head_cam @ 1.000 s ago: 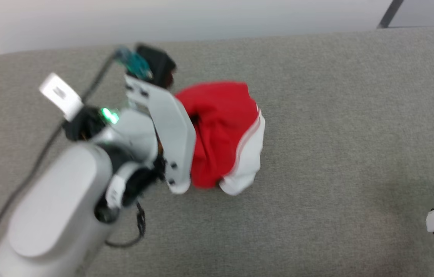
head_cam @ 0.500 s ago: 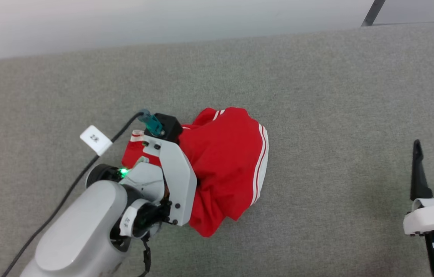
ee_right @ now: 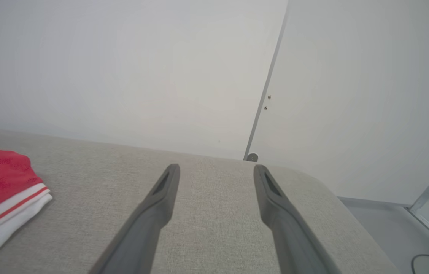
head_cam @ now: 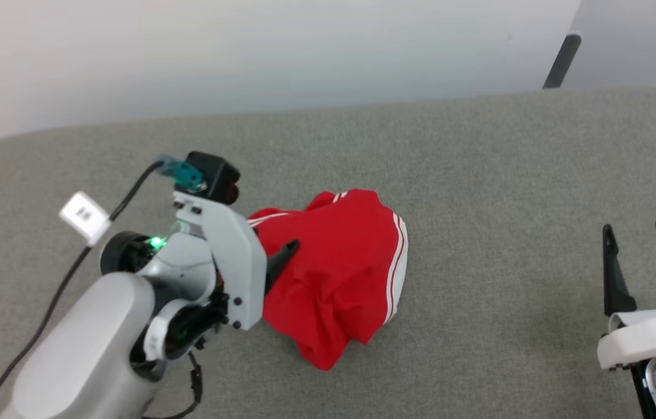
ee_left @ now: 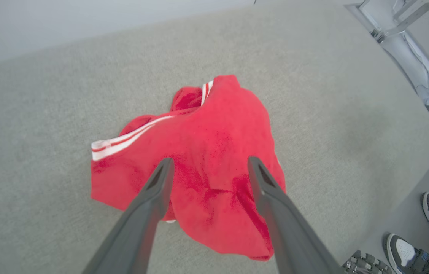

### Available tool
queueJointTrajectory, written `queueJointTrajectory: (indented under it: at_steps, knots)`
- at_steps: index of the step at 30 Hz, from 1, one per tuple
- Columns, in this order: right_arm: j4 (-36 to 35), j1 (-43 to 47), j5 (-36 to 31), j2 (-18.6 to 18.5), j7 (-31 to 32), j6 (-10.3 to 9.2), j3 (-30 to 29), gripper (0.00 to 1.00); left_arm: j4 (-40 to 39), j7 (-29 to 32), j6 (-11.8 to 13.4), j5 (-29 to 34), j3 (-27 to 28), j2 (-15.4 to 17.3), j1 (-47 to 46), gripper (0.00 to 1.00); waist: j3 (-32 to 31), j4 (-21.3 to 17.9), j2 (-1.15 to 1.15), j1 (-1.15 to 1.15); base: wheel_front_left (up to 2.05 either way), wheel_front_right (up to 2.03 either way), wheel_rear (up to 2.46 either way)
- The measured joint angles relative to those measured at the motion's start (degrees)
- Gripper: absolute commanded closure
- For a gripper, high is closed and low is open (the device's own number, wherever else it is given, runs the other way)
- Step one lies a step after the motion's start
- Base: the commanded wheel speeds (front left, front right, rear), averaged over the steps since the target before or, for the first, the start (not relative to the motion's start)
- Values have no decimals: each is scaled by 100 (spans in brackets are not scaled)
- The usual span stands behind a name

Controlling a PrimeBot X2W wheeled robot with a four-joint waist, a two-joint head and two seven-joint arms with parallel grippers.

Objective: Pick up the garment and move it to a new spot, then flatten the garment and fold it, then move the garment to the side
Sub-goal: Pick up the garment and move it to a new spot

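Grey fabric-covered table (head_cam: 508, 174), broad. A large red jersey garment with white, red-striped trim (head_cam: 334, 279) lay bunched in a heap left of centre, its numerals hidden in the folds. The left end effector (ee_left: 210, 161) hung just over the heap, fingers spread and holding nothing. The right end effector (head_cam: 634, 228) was likewise open and empty, well apart at near right. Judgement: flattening wants both, each pinching a single layer at a striped edge and drawing outward.

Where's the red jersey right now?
The crumpled red jersey with white-striped trim lies centre-left in head view on the grey fabric surface, under the left tool.
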Motion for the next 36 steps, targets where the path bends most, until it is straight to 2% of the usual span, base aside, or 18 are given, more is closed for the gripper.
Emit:
queueJointTrajectory:
  at_steps: [7,12,17,21,29,36]
  knots:
    - [-31,232,63,-59,0,0,155,0,-185,-1374,-358,81,407,112,538,0,-388,91,0,0,0,0,0]
    - [-49,400,119,-90,-1,0,246,0,-266,-2495,-719,286,637,245,1017,0,-665,174,0,0,0,0,0]
    - [-127,549,197,-118,-1,0,271,0,-274,-3513,-883,427,943,405,1608,0,-877,270,0,0,0,0,0]
    - [-186,663,247,-140,-1,0,267,0,-183,-4248,-894,471,1258,474,2064,0,-1004,350,0,0,0,0,0]
    - [-248,879,276,-92,-1,0,169,0,89,-5314,-860,572,1660,563,2925,0,-1180,480,0,0,0,0,0]
    - [-233,1050,391,-149,-1,0,46,0,310,-5882,-773,584,1885,515,3485,0,-1284,591,0,0,0,0,0]
